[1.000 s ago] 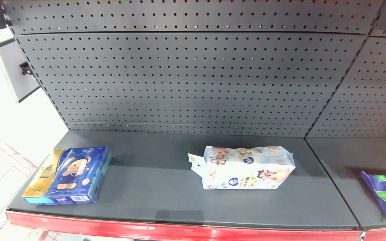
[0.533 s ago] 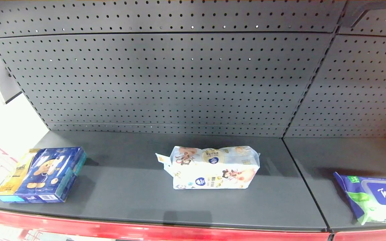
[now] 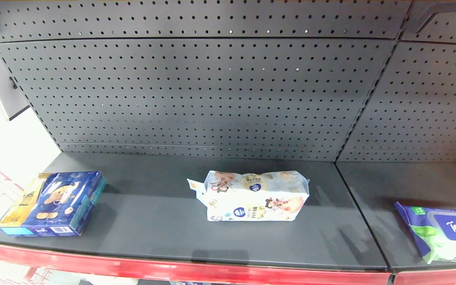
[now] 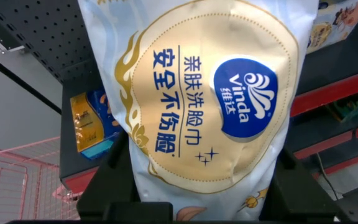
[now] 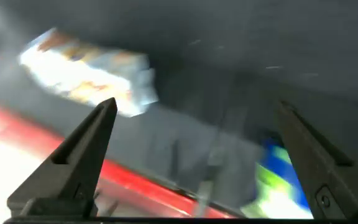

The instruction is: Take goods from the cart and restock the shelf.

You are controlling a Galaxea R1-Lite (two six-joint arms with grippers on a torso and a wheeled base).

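Left jaws grip a white tissue pack [image 4: 210, 106] with a gold medallion, held in front of the shelf's [image 3: 164, 225] left end. Right jaws stand spread wide with nothing between them, facing the shelf near its red front edge. On the shelf lie a blue box [image 3: 54, 204] at the left end, a cartoon-printed pack [image 3: 251, 196] mid-board and a blue-green wipes pack [image 3: 441, 233] on the right-hand board. A red wire cart [image 4: 17, 180] stands beside the shelf's left end.

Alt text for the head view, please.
Three packaged goods lie on a dark shelf with a red front edge and a pegboard back: a blue and gold box at its left front corner, a white cartoon-print pack mid-shelf, and a blue and green wipes pack on the section to the right.
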